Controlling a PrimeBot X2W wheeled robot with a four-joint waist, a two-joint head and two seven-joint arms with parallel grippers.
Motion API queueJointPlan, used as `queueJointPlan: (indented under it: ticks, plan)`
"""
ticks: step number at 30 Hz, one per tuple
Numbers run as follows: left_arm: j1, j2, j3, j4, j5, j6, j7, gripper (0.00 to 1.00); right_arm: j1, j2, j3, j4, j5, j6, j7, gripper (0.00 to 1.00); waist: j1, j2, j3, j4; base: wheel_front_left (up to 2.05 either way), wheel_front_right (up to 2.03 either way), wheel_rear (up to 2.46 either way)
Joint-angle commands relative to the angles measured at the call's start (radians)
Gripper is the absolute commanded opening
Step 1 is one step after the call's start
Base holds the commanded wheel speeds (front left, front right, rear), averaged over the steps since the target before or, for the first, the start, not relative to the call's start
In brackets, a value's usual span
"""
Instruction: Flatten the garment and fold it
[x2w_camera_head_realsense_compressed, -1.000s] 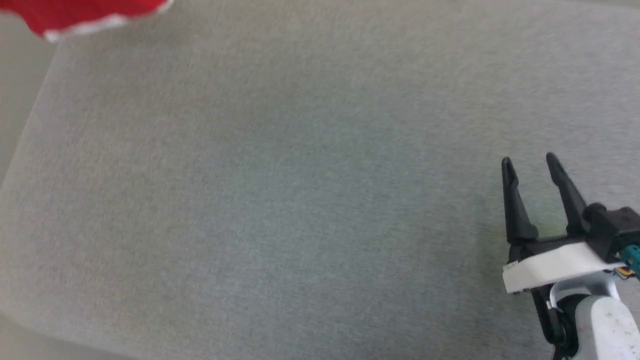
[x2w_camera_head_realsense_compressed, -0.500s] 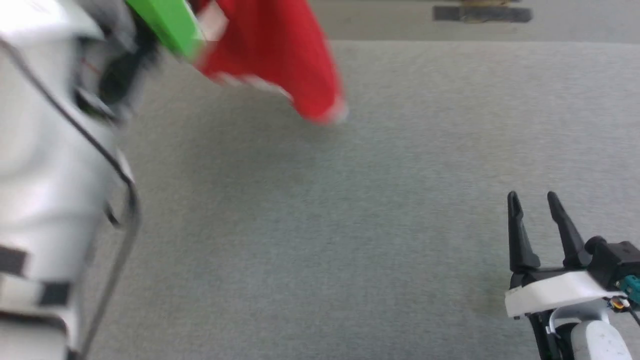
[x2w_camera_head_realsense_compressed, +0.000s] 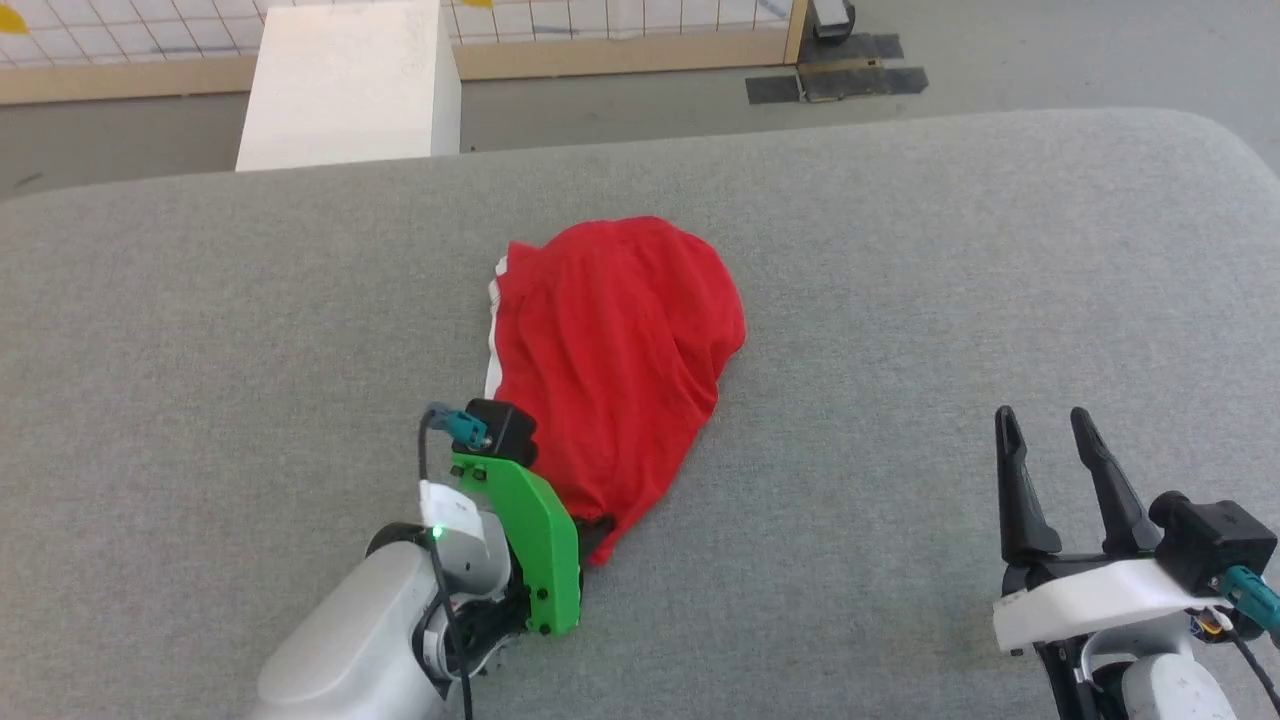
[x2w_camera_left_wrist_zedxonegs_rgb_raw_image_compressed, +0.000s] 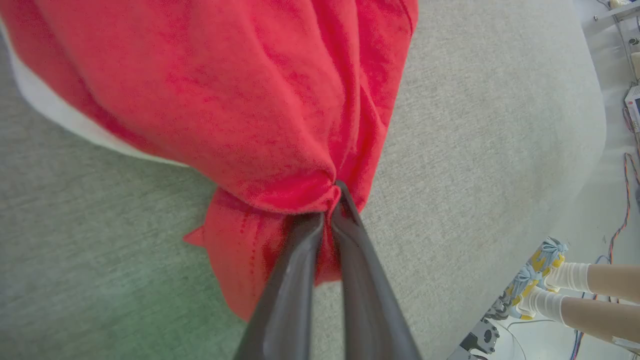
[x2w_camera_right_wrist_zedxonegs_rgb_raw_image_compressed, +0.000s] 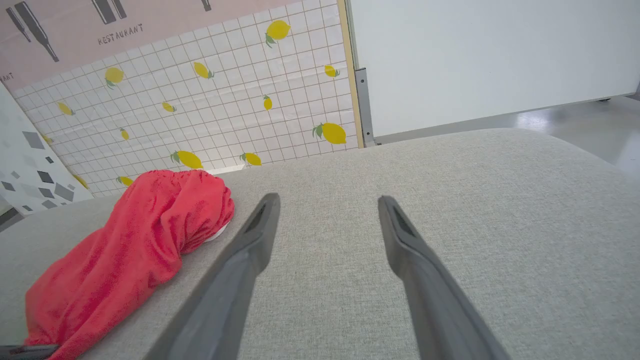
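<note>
The garment, bright red cloth with a white stripe on its left edge, lies bunched in a long heap on the middle of the grey table. At the heap's near end, my left gripper is shut on a pinch of the cloth. The left wrist view shows its two dark fingers pressed together on a gathered fold of the garment. My right gripper stands open at the lower right, apart from the cloth, nothing between its fingers. The right wrist view has the garment at its left.
A white box stands on the floor behind the table, beside a tiled lemon-patterned panel. Black tape patches mark the floor. A person's legs and shoes stand past the table's rounded edge.
The head camera has swung, so the whole picture has shifted. The garment, earlier hanging blurred at the top with my left arm, now lies heaped on the table. The right gripper stays open.
</note>
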Motion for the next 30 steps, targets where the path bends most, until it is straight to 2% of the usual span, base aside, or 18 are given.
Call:
queueJointPlan:
  ticks: [1, 6, 11, 16, 17, 22, 23, 24, 30]
  plan:
    - [0.001, -0.011, 0.023, -0.009, -0.021, 0.004, -0.022, 1.0, 0.015, 0.0, 0.002, 0.007, 0.005, -0.002, -0.012, 1.0, 0.0001, -0.0001, -0.013, 0.003, 0.0, 0.0, 0.0]
    - [-0.006, -0.006, 0.144, -0.086, -0.075, 0.023, -0.134, 1.0, 0.021, 0.0, 0.001, 0.025, 0.009, -0.002, -0.018, 1.0, 0.0001, -0.0001, -0.044, 0.02, 0.0, 0.0, 0.0]
    - [0.029, 0.036, 0.302, -0.163, -0.051, 0.075, -0.37, 1.0, 0.023, 0.0, 0.002, 0.04, 0.014, -0.002, -0.022, 1.0, 0.0001, -0.0001, -0.072, 0.025, 0.0, 0.0, 0.0]
    - [0.129, 0.089, 0.355, -0.178, 0.076, 0.118, -0.609, 1.0, 0.027, 0.0, 0.007, 0.059, 0.018, -0.002, -0.017, 1.0, 0.0001, -0.0001, -0.09, 0.026, 0.0, 0.0, 0.0]
    - [0.209, 0.086, 0.38, -0.181, 0.135, 0.152, -0.708, 1.0, 0.03, 0.0, 0.0, 0.085, 0.014, -0.002, 0.023, 1.0, 0.0001, -0.0001, -0.096, 0.03, 0.0, 0.0, 0.0]
    - [0.309, 0.05, 0.387, -0.221, 0.247, 0.178, -0.734, 1.0, 0.025, 0.0, -0.022, 0.115, 0.001, -0.002, 0.123, 1.0, 0.0001, -0.0001, -0.083, 0.07, 0.0, 0.0, 0.0]
    - [0.34, 0.014, 0.409, -0.26, 0.309, 0.181, -0.735, 1.0, -0.024, 0.0, -0.016, 0.112, -0.017, -0.002, 0.198, 1.0, 0.0001, -0.0001, -0.06, 0.094, 0.0, 0.0, 0.0]
    - [0.348, 0.0, 0.42, -0.266, 0.314, 0.18, -0.735, 1.0, -0.051, 0.0, -0.012, 0.11, -0.025, -0.002, 0.22, 1.0, 0.0001, -0.0001, -0.05, 0.1, 0.0, 0.0, 0.0]
    - [0.342, -0.055, 0.449, -0.298, 0.377, 0.14, -0.735, 1.0, -0.331, 0.0, 0.047, 0.199, -0.089, -0.002, 0.407, 1.0, 0.0001, -0.0001, 0.032, 0.155, 0.0, 0.0, 0.0]
